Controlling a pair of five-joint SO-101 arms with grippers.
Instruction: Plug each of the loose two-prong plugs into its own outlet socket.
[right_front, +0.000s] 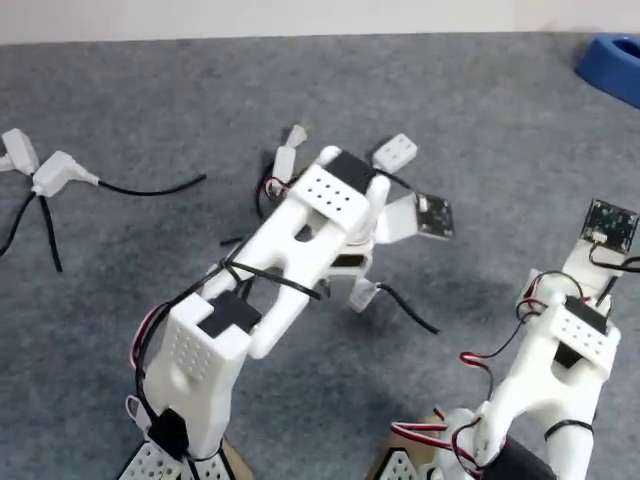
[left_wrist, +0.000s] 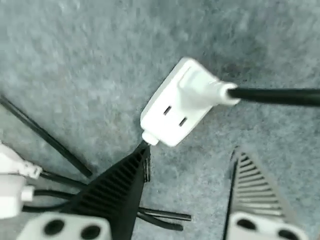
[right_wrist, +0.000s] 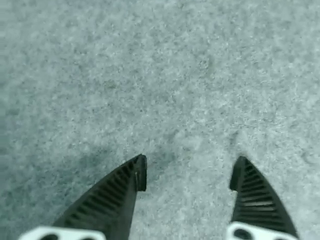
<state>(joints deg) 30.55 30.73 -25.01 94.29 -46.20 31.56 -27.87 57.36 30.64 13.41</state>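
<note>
Two arms over a grey, felt-like desk, seen from above and from each wrist.

(a) The left arm extends from the desk's near edge toward its middle. The left gripper is released, with its jaws wide apart, and sits low over a white outlet socket. The socket lies flat near the middle of the desk with its two slots facing up. The tip of one black ribbed finger touches a corner of the socket's slotted end. The other finger stands apart from the socket, above bare desk. A white plug with a black cable sits in the socket at the end opposite the slots.

(b) Just past the left arm, toward the far edge, lies a small white connector block; what kind it is cannot be told. Near it, on the side toward the left edge, lies a loose plug with its prongs pointing at the far edge.

(c) Two more white plugs lie just beside each other at the desk's left edge, well apart from both arms. Their dark cords trail across the surface.

(d) The right arm stands by the near right corner. The right gripper is released, with its jaws spread, and grasps nothing over bare desk.

(e) A blue object sits at the far right corner, cut off by the frame.
</note>
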